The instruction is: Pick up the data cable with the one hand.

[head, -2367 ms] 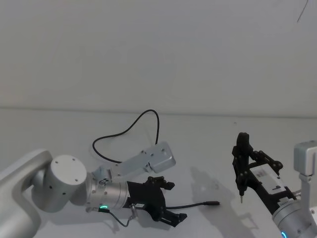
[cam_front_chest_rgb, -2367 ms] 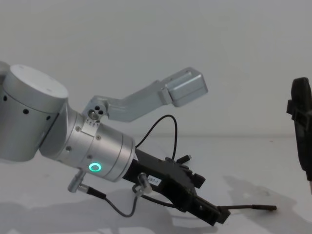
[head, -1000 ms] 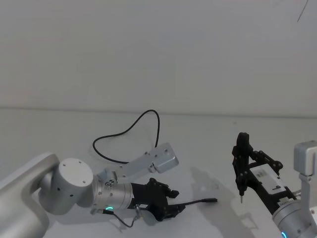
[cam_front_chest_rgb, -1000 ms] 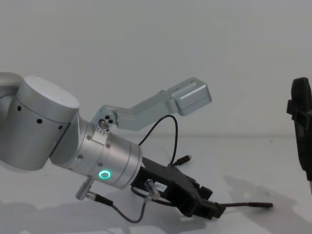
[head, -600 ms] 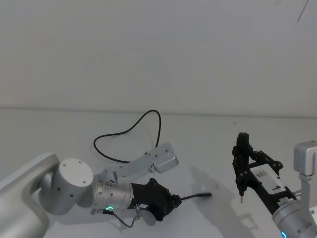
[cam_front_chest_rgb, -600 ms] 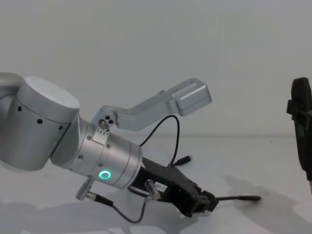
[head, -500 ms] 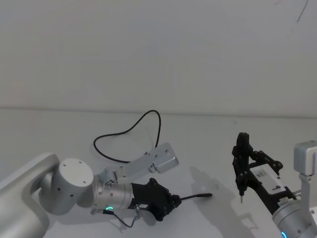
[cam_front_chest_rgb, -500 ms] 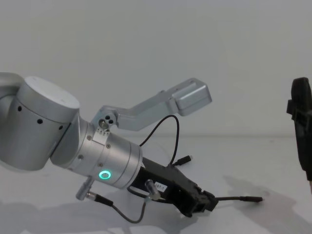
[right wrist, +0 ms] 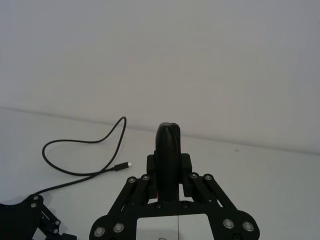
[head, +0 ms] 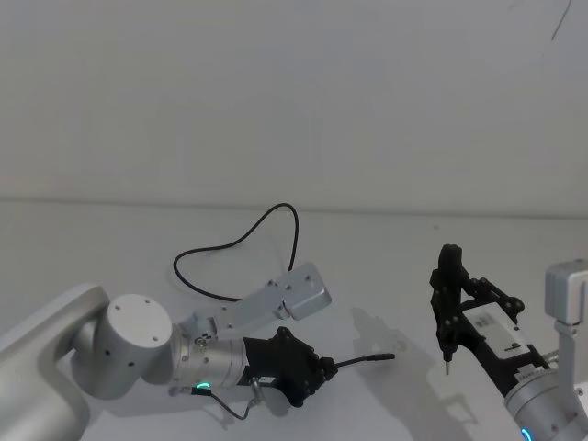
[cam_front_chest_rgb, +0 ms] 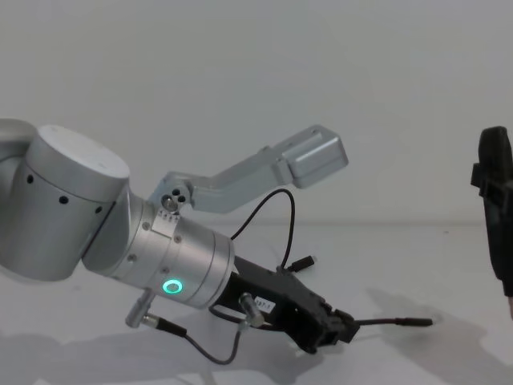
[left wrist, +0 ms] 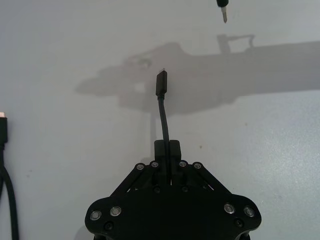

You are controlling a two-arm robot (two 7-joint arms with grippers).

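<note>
Head view has the left arm lying low over the front of the white counter (head: 110,239), wrist tilted down. Its black angular two-finger hand (head: 317,367) is pinched tight on the thin black data cable (head: 367,359) just behind one slim plug, which juts rightward. The rest of the cable curls toward the far edge. A slim upright black screwdriver stands front right, held in the right hand.
</note>
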